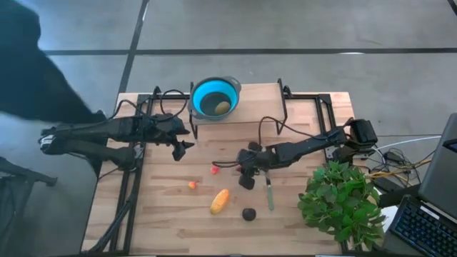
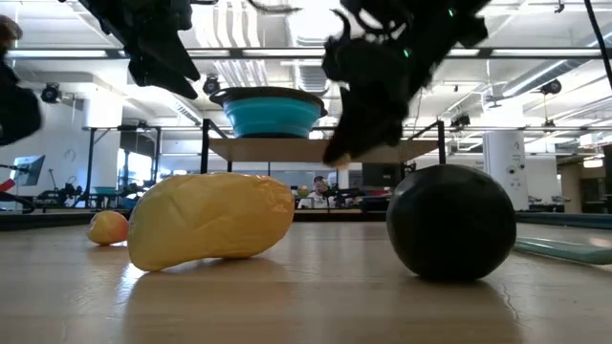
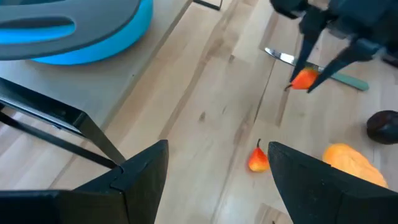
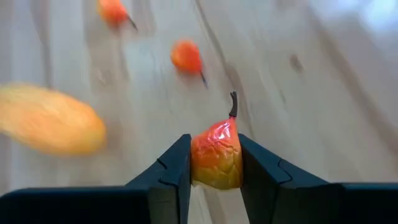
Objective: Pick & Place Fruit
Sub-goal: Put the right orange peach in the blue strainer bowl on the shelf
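My right gripper (image 4: 214,148) is shut on a tiny red-orange fruit with a dark stem, near the table's middle (image 1: 245,173). The high view hides that piece under the gripper. On the table lie a tiny red fruit (image 1: 215,169), a tiny orange one (image 1: 192,185), the yellow-orange oblong (image 1: 220,201) and the dark round fruit (image 1: 248,213). The olive-green fruit (image 1: 222,107) lies inside the blue bowl (image 1: 203,91). My left gripper (image 3: 217,171) is open and empty, over the table left of the bowl (image 1: 182,146). My right gripper pinches the tiny red-orange fruit's body (image 4: 216,163) between its two fingers, with the stem (image 4: 234,104) sticking out past the fingertips. In the left wrist view the fingers (image 3: 305,46) come at the fruit (image 3: 303,79) from above, slanting down. The fruit appears lifted off the table.
A thin knife with a pale grey-green handle (image 1: 269,193) lies just right of the held fruit. A bushy green plant (image 1: 343,203) fills the near right corner. The bowl stands on a raised shelf (image 2: 287,148) at the far edge. A person's dark sleeve (image 1: 28,64) shows beyond the far left corner.
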You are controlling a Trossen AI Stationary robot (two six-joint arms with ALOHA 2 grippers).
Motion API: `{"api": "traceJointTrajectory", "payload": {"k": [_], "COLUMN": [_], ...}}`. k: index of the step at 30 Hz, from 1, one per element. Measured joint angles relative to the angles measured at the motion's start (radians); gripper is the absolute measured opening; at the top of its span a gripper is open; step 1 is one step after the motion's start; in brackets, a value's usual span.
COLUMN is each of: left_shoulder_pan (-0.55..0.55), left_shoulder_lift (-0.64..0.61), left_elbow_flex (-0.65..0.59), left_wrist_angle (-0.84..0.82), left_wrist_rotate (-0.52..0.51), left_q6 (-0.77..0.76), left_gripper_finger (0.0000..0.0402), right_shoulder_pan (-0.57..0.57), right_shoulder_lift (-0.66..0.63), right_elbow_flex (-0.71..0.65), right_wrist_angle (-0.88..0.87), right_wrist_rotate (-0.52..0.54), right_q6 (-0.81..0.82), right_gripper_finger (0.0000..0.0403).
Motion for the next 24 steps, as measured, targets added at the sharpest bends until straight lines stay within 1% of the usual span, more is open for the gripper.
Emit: {"api": "traceJointTrajectory", "payload": {"k": [6, 14, 19, 24], "left_shoulder_pan": [0.000, 0.000, 0.000, 0.000], "left_shoulder_lift": [0.000, 0.000, 0.000, 0.000], "left_elbow_flex": [0.000, 0.000, 0.000, 0.000], "left_wrist_angle": [-0.004, -0.011, -0.011, -0.012], "left_wrist_rotate": [0.000, 0.001, 0.002, 0.004], "left_q6": [-0.001, -0.001, -0.001, -0.001], "left_gripper_finger": [0.0280, 0.0280, 0.0280, 0.0280], "right_shoulder_pan": [-0.029, -0.062, -0.076, -0.110], "right_shoulder_lift": [-0.009, -0.009, -0.009, -0.009], "right_elbow_flex": [0.093, 0.209, 0.276, 0.341], "right_wrist_angle": [-0.002, -0.003, -0.009, -0.013], "right_wrist_rotate": [0.003, 0.002, 0.003, 0.004], "right_q6": [-0.051, -0.136, -0.172, -0.196], "right_gripper_finger": [0.0099, 0.0095, 0.0100, 0.0096]}}
